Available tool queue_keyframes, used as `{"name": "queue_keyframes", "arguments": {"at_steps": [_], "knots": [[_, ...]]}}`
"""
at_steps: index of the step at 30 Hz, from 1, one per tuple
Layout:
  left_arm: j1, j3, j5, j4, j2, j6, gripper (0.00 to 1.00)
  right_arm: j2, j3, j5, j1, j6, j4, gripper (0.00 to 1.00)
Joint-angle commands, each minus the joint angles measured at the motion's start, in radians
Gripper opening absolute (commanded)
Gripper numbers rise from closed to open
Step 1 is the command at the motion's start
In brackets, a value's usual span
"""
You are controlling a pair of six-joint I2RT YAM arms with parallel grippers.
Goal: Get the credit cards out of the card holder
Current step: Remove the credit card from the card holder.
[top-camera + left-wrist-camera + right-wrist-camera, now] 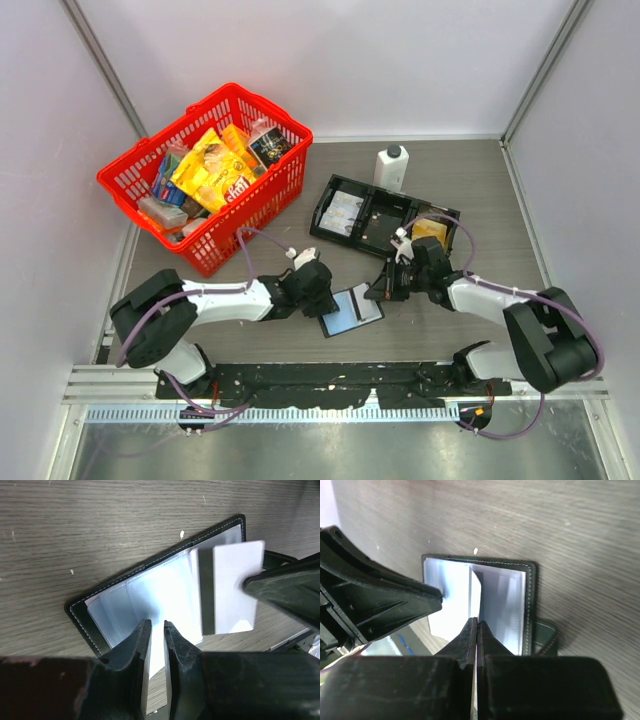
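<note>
- Between the two arms, toward the front of the surface (480, 190), the card holder (352, 310) lies open and flat, its pale blue pockets facing up.
- The left end effector (156, 627) is closed down to a narrow gap. It nips the near edge of the card holder's pale leaf, which looks to me like a way of pinning it in place.
- The right end effector (475, 624) is clamped tight on a pale grey card (232, 587). That card stands partly out of its pocket on the half nearer the right arm (how much is tucked in, I cannot tell).
- The step in hand, I would say, is drawing this card out. A yellow card (430, 231) already lies in the right compartment of the black tray (375, 222) behind, so the job seems partway along.
- The next move calls for a straight pull along the line of the pocket while the left side holds firm. Otherwise the whole holder may slide or lift with the card. After that comes a carry to the tray, I would guess.
- The surface is grey wood-grain with a few small white specks. A red basket (240, 225) of snack packets sits at the back left, and a white bottle (390, 167) stands just behind the tray.
- The room has plain white walls with metal posts running up the corners.
</note>
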Motion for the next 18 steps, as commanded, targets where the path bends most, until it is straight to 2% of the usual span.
{"name": "queue_keyframes", "arguments": {"at_steps": [1, 4, 7, 14, 18], "knots": [[0.007, -0.036, -0.031, -0.123, -0.034, 0.027, 0.21, -0.113, 0.079, 0.180, -0.012, -0.110, -0.245, 0.01], [0.018, -0.028, -0.053, -0.149, -0.077, 0.047, 0.24, -0.191, 0.128, 0.229, -0.011, -0.118, -0.334, 0.01], [0.032, -0.030, -0.083, -0.176, -0.143, 0.055, 0.34, -0.229, 0.203, 0.279, 0.000, -0.145, -0.409, 0.01], [0.081, -0.013, -0.179, -0.334, -0.380, 0.111, 0.66, -0.226, 0.404, 0.472, 0.089, -0.242, -0.581, 0.01], [0.157, -0.033, -0.200, -0.440, -0.546, 0.148, 0.77, -0.160, 0.554, 0.620, 0.194, -0.314, -0.639, 0.01]]}}
